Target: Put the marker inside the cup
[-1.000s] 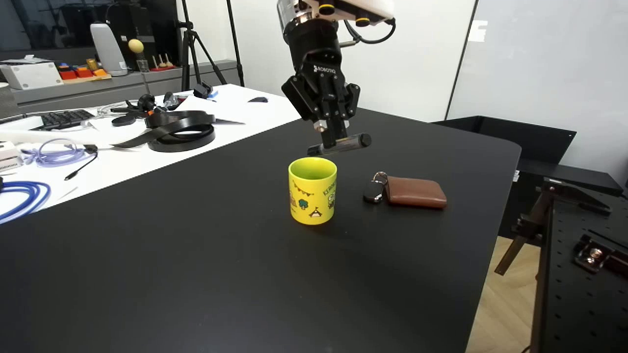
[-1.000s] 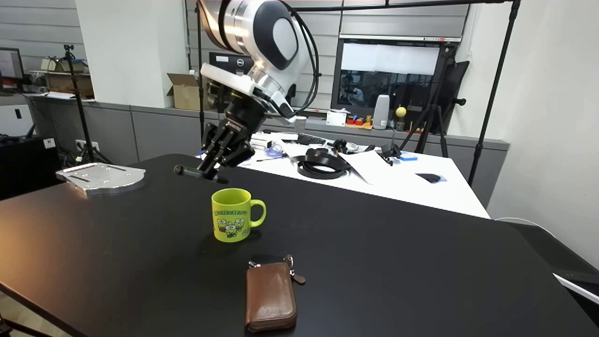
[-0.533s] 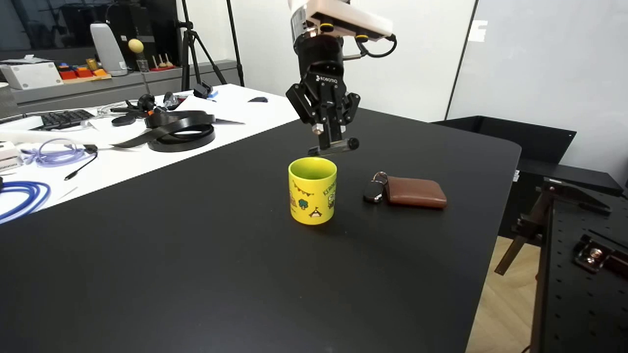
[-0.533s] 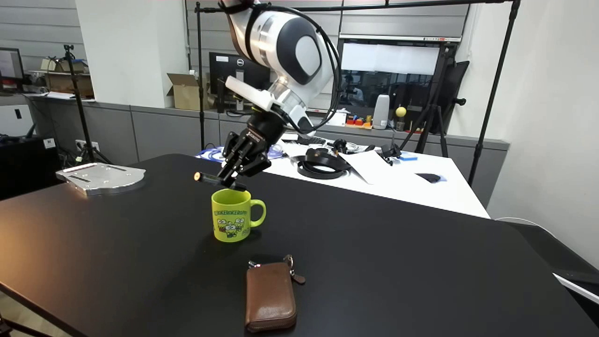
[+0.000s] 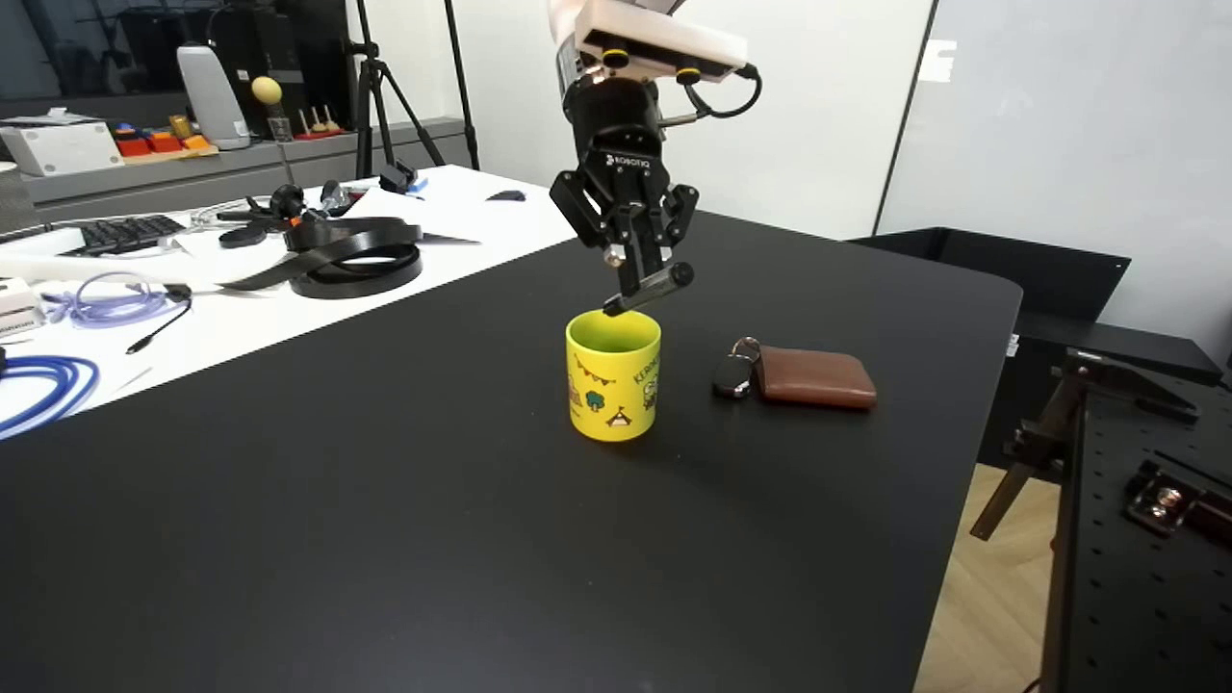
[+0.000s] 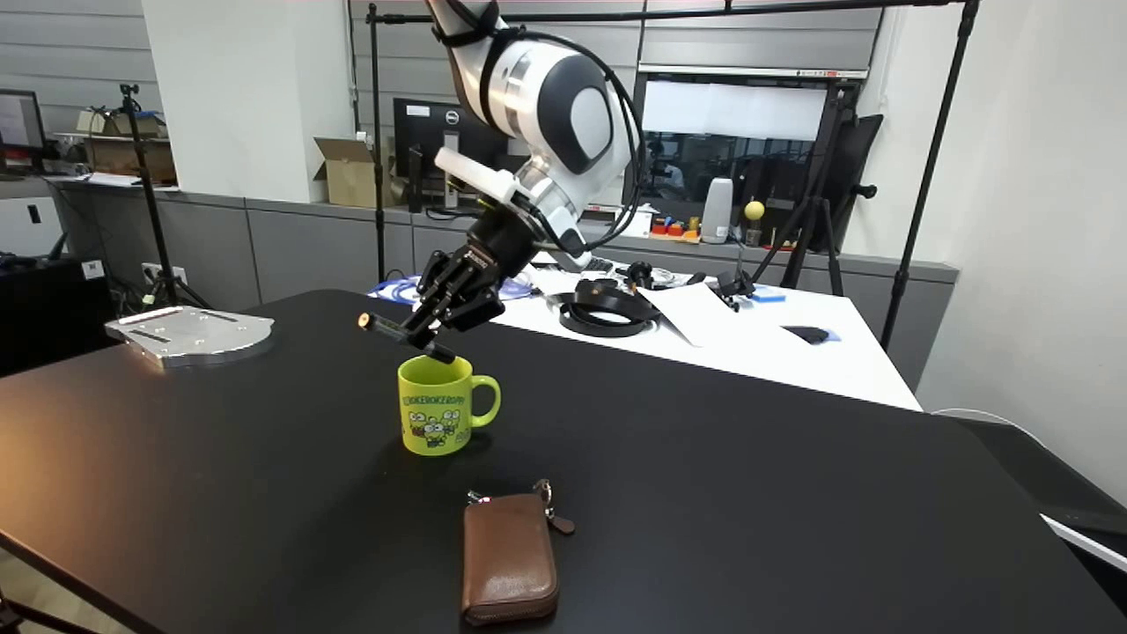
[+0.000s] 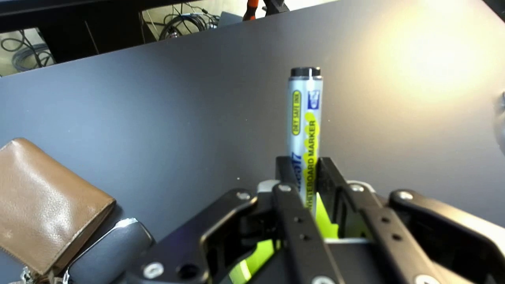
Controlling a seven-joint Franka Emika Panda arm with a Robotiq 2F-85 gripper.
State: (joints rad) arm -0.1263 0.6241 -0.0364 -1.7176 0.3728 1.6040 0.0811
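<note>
The gripper is shut on the marker near its middle, above and just behind the cup in that exterior view. The marker is a whiteboard marker with a pale printed barrel and a black end; it looks dark in both exterior views. It is tilted, with its lower dark end over the cup's opening and its other end raised outside the rim. The yellow cup stands upright on the table, its handle showing in an exterior view. In the wrist view the cup is mostly hidden behind the gripper.
A brown wallet with a dark key fob lies on the black table near the cup. A silver metal plate sits at the table's far left in an exterior view. A white desk with cables and straps adjoins the table.
The gripper has come down and over toward the cup with the marker. The marker's lower end has dipped, so it slants more steeply over the rim. Cup and wallet have not moved.
</note>
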